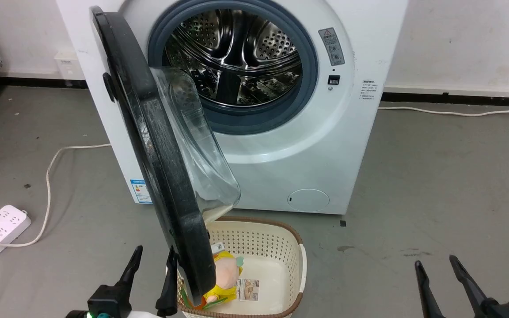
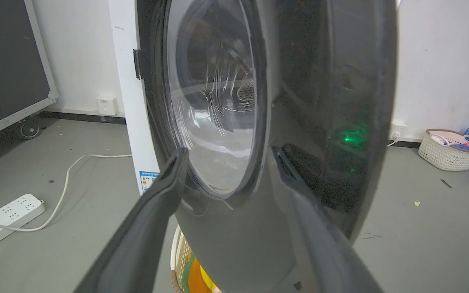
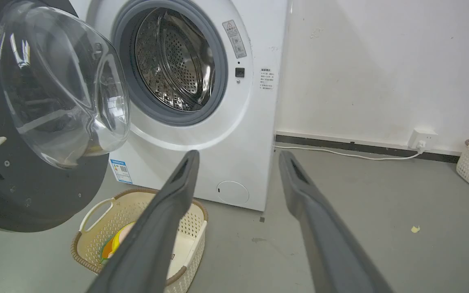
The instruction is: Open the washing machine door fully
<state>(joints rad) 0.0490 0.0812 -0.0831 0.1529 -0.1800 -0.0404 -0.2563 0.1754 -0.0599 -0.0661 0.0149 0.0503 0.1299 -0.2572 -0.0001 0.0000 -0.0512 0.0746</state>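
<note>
Washing machine (image 1: pixel 290 172) white against the wall (image 1: pixel 457 39), steel drum mouth (image 1: pixel 237 57) gaping. Now the washing machine door (image 1: pixel 148 145): swung out on its left hinge, nearly edge-on to the head camera, glass bowl (image 1: pixel 201 150) facing right, lower rim hanging over the cream basket (image 1: pixel 259 238). Down low, the left gripper (image 1: pixel 153 256), fingers spread, gripping nothing, one tip just beside the door's outer face; contact, can't tell. Far right over grey floor (image 1: pixel 435 176), the right gripper (image 1: pixel 435 261), spread wide too, empty.
</note>
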